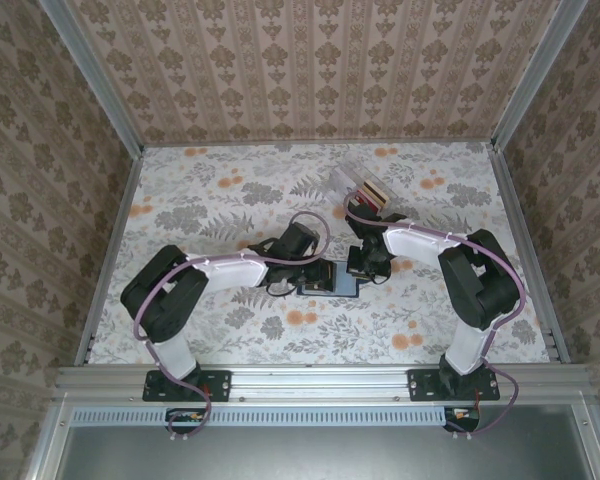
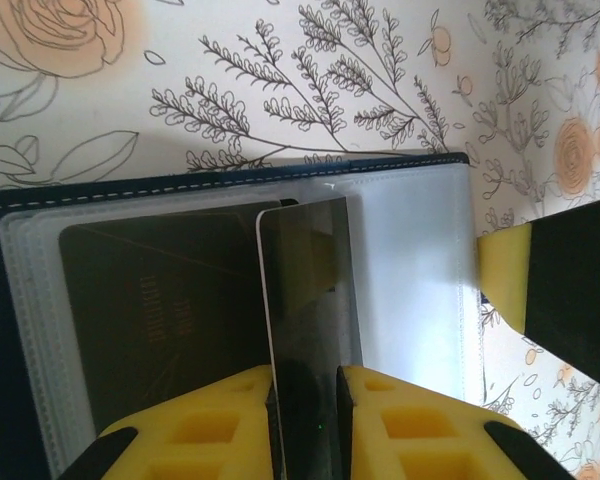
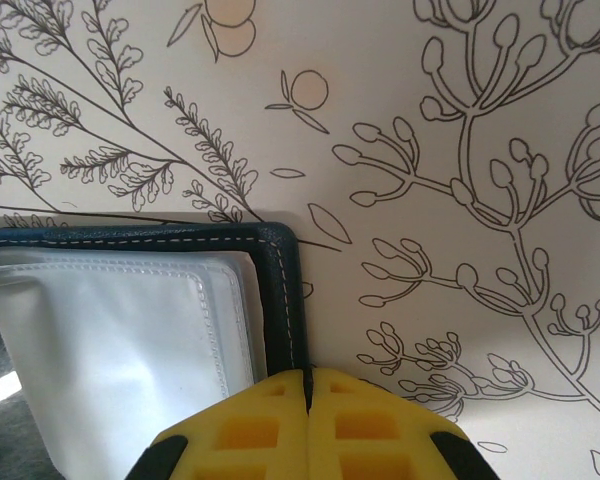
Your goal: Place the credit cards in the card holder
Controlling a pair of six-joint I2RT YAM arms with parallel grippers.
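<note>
Within the slightly parted left claw [image 2: 308, 400], grip uncertain, the dark grey card [image 2: 310, 290] is stood on the open card holder [image 2: 230, 182], whose edge is pinned by the shut, empty right claw [image 3: 308, 400], likely for steadiness.

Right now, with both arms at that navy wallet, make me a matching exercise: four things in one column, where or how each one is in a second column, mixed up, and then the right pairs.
Things:
1. dark grey card
2. card holder
3. right gripper
4. clear box

States:
A. jaws shut, at the holder's navy corner
B. farther back on the table, beyond both arms
C. lying open, clear sleeves showing
D. between the jaws of the left gripper, over a sleeve

Pairs: 1-D, 2-C, 3-A, 4-B.
</note>
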